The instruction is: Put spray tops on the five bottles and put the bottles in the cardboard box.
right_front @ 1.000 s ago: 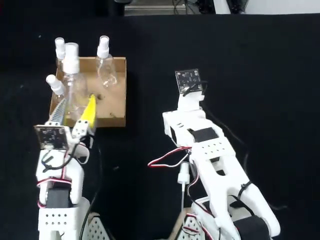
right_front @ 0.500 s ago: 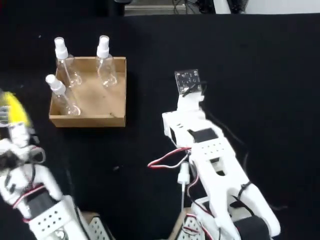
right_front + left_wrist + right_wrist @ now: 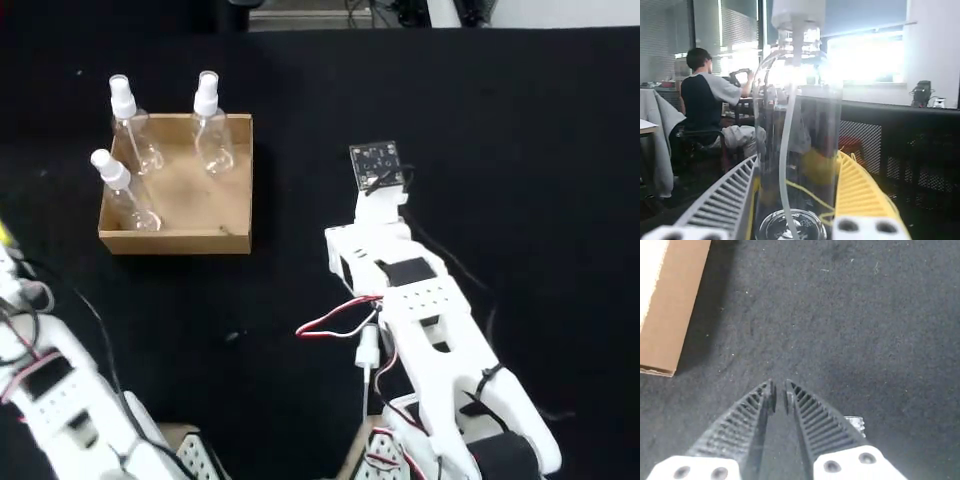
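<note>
Black cloth (image 3: 520, 120) covers the table. Past its far edge lies a strip of pale floor (image 3: 300, 20) with cables (image 3: 375, 10). In the room beyond, windows (image 3: 870, 57) glare brightly beside blinds (image 3: 735, 30), a white wall (image 3: 932, 45) and a black mesh partition (image 3: 900, 150).

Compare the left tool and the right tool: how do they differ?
The left tool grips a spray bottle; the right tool is shut on nothing. The left tool points out at the room; the right tool points down at the table. Both have ribbed fingers.
</note>
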Controlling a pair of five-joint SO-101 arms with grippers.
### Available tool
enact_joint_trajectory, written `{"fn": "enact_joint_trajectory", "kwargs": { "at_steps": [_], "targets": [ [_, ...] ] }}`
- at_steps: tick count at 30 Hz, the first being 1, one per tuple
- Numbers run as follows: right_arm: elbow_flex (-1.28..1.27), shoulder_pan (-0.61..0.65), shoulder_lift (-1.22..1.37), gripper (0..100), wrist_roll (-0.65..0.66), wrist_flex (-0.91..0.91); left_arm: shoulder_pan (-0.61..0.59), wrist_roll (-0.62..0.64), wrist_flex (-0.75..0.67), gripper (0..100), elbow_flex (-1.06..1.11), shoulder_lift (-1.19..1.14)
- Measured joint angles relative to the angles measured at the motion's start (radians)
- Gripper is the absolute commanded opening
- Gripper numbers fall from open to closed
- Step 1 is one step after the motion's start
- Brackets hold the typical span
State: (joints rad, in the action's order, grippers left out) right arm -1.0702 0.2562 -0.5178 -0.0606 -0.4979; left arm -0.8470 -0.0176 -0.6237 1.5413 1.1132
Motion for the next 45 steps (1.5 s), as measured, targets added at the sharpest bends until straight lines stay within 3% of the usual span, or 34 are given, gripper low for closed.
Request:
{"fn": "enact_joint_trajectory", "kwargs": {
  "at_steps": [7,19,28,45],
  "targets": [
    [0.000,0.000,0.000,1.1,0.000,0.000,-0.110,0.000,-0.384,3,-0.091,-0.551],
    [0.000,0.000,0.000,1.1,0.000,0.000,-0.112,0.000,-1.049,3,-0.147,-1.292],
    [0.000,0.000,0.000,1.1,0.000,0.000,-0.190,0.000,-1.076,3,-0.420,-1.628],
    [0.000,0.000,0.000,1.1,0.000,0.000,-0.245,0.000,-1.076,3,-0.687,-1.930]
  ]
}}
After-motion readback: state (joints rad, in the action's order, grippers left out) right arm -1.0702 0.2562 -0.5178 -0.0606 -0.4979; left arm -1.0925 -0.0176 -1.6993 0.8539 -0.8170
